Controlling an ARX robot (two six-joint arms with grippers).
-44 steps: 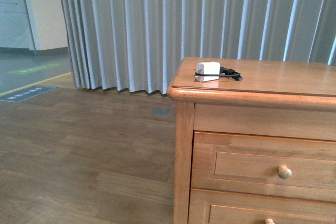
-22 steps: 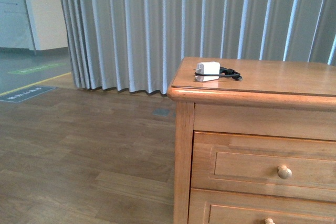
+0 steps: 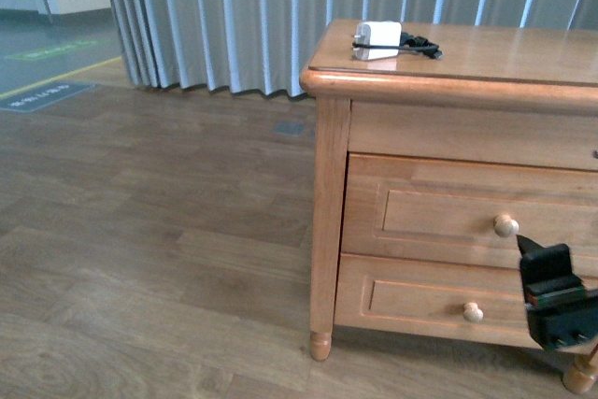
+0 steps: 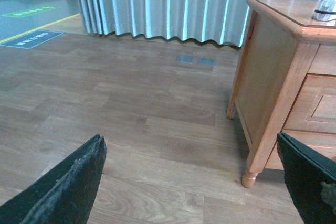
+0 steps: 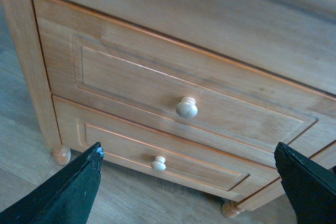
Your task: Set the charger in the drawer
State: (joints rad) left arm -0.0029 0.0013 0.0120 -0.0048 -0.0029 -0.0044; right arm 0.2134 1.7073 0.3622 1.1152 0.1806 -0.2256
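Two grippers: left gripper [image 4: 190, 139] and right gripper [image 5: 188, 150] both have their jaws spread wide, with nothing held.
Charger: the small white rounded charger block with thin black coiled cable [image 3: 377, 41] lies on top of the honey-coloured wooden cabinet [image 3: 329, 184], near the front left corner, with nothing gripping it.
Drawer: the taller upper drawer with framed panel front [image 3: 430, 217] is fully shut, and its round pale wooden knob [image 3: 505, 225] is free.
Right gripper position: near the knob and facing the drawer fronts. I see no contact.
Left gripper position: well apart from the cabinet, over the brown wood-plank floor [image 4: 131, 108].
Progress: I judge no step complete.
Remaining: close on the knob, pull the drawer open, lift the charger, set it inside.
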